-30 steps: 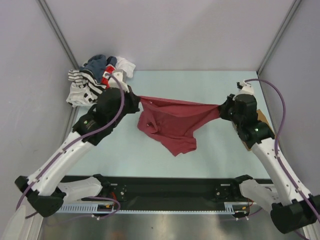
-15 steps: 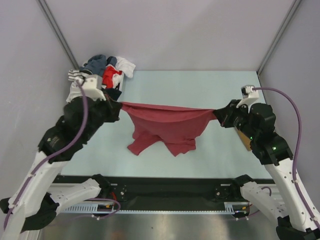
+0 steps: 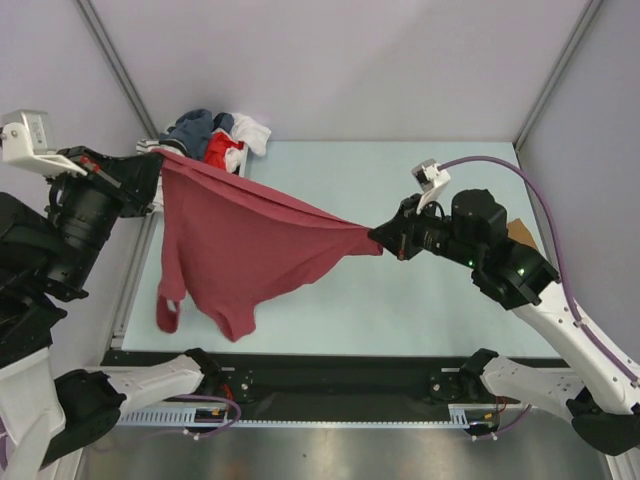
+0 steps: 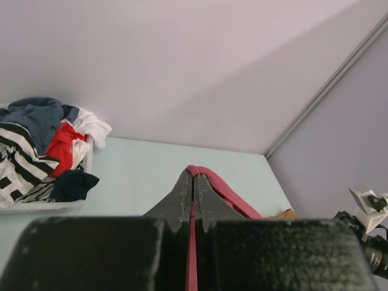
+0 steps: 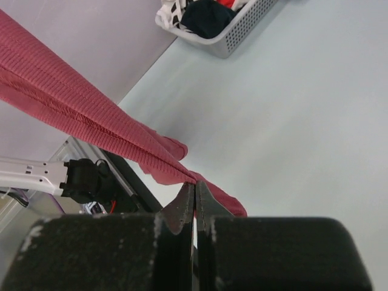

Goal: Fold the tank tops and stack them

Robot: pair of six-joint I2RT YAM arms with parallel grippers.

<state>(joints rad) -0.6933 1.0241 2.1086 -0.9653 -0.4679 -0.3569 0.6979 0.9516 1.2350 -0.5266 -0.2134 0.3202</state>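
Currently your left gripper (image 3: 157,158) and right gripper (image 3: 377,239) both clench the maroon tank top (image 3: 228,245), stretched above the tabletop (image 3: 400,295).

White-shelled left arm (image 3: 50,240) and right arm (image 3: 565,325), black at the joints, trail purple cables (image 3: 535,195); white camera brackets (image 3: 25,135) cap the wrists; dark fingers (image 4: 180,197) taper to wedges.

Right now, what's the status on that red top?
Left gripper shut on red tank top, held high. Right gripper shut on its other end. Top hangs stretched between them. Clothes basket back left, partly hidden by the top.
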